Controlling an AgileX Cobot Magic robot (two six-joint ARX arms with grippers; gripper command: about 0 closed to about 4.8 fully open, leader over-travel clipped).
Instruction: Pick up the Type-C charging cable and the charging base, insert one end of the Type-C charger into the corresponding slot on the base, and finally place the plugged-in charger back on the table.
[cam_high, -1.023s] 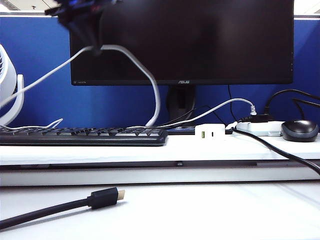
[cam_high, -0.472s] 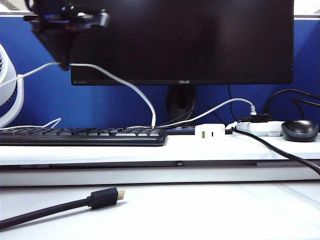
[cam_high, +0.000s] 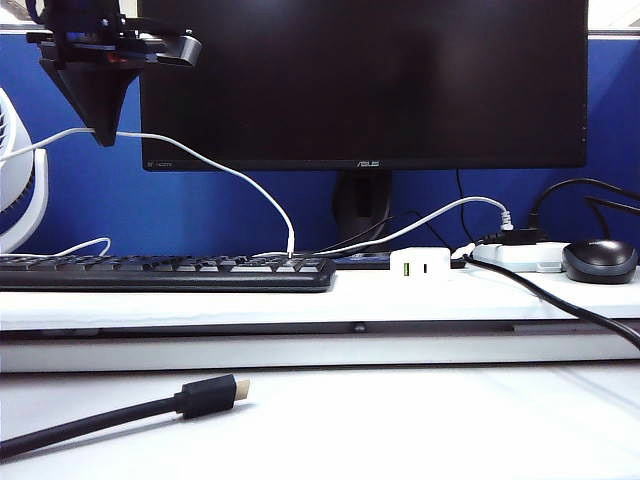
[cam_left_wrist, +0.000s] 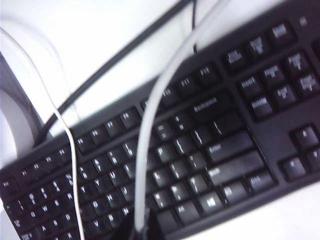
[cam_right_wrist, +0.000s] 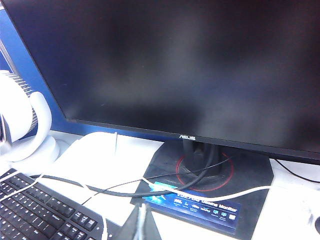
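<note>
A large black monitor (cam_high: 365, 80) with a dark screen fills the middle of the scene, standing on a black base (cam_right_wrist: 202, 187). Behind the monitor runs a blue partition wall (cam_high: 250, 210), with a pale strip of what may be ceiling light above it. To the monitor's left stands a white desk fan (cam_high: 18, 175). In front of the monitor lies a black keyboard (cam_high: 165, 272); to its right sit a dark mouse (cam_high: 599, 260) and a white power strip (cam_high: 520, 257). The light is even and bright.
</note>
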